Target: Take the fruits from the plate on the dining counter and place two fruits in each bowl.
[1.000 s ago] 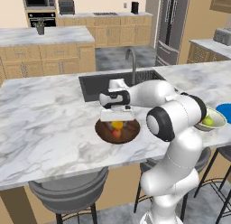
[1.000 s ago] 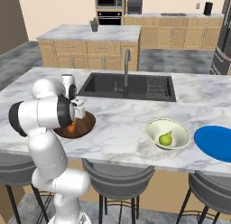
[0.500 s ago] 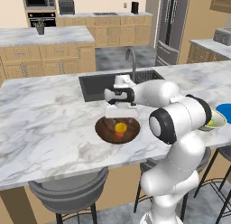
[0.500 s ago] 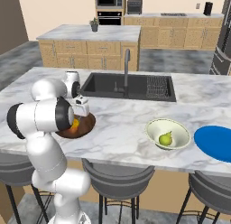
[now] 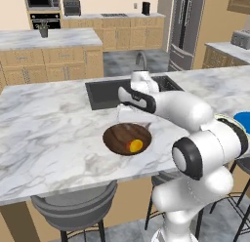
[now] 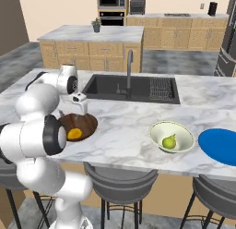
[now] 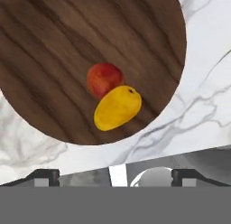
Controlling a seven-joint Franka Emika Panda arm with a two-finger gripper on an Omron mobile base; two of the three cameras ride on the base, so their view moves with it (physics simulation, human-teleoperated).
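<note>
dining counter (image 6: 124,126) | on it: wooden bowl (image 6: 79,124), cream bowl (image 6: 172,136), plate (image 6: 220,145)

A white robot arm with dark joints rises from its base at about five o'clock in the left base view, bends at a bulky elbow, and reaches toward ten o'clock. Its forearm runs nearly level, and the wrist turns the hand downward. The gripper (image 5: 128,108) hangs at the arm's far end (in the right base view it sits toward ten o'clock (image 6: 79,102)). Its two dark fingertips (image 7: 47,175) stand wide apart with nothing between them.
</note>
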